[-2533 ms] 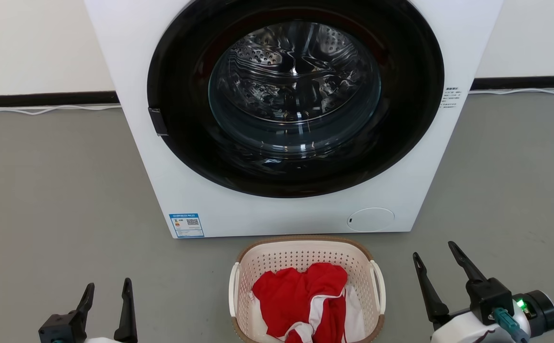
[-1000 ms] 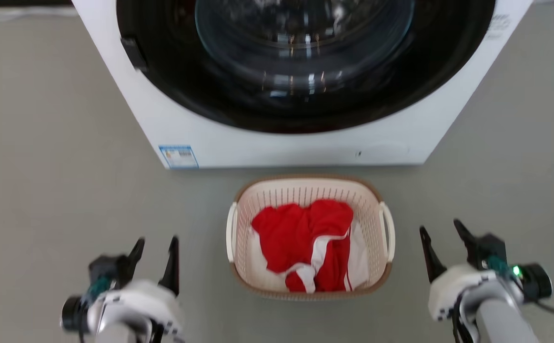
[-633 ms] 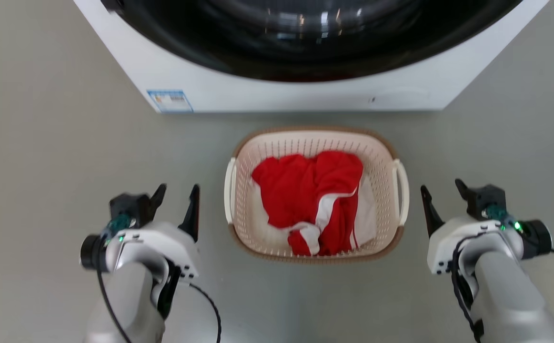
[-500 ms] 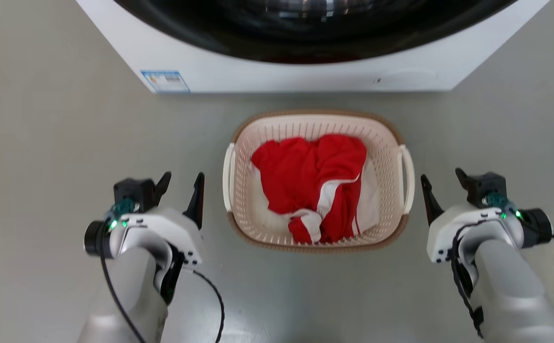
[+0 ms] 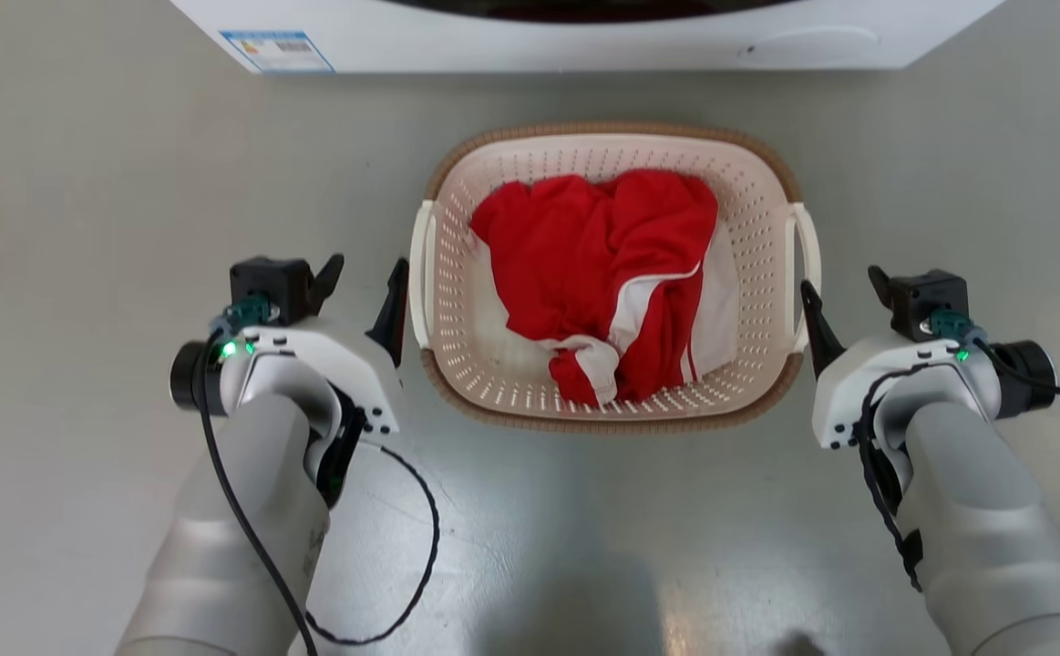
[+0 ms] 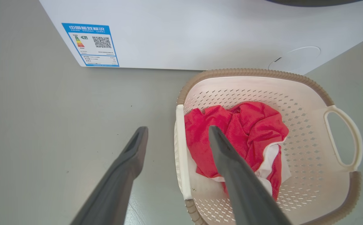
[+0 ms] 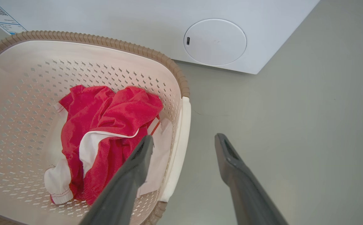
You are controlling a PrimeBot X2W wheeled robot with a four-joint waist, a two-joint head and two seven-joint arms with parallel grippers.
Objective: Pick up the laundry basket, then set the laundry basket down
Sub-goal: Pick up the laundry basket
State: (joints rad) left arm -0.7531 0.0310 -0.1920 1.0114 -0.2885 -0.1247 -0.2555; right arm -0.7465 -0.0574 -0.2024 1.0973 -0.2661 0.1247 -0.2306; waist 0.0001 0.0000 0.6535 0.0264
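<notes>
The cream perforated laundry basket (image 5: pixel 760 237) with a brown rim stands on the grey floor in front of the washing machine, holding a red and white garment (image 5: pixel 612 264). My left gripper (image 5: pixel 366 269) is open beside the basket's left handle (image 5: pixel 419 273). In the left wrist view the handle (image 6: pixel 181 150) lies between the left gripper's (image 6: pixel 178 128) spread fingers. My right gripper (image 5: pixel 839 281) is open next to the right handle (image 5: pixel 807 264). In the right wrist view that handle (image 7: pixel 181 131) sits between the right gripper's (image 7: pixel 184 138) fingers. Neither gripper holds anything.
The white washing machine (image 5: pixel 584 36) fills the top edge right behind the basket, with a blue label (image 5: pixel 276 50) at its lower left corner. A black cable (image 5: pixel 411 565) loops down from my left arm. Bare grey floor lies on both sides.
The head camera has tilted down, so the machine slid up mostly out of view. Both grippers have come forward and inward to the basket's handles. The basket stays in place.
</notes>
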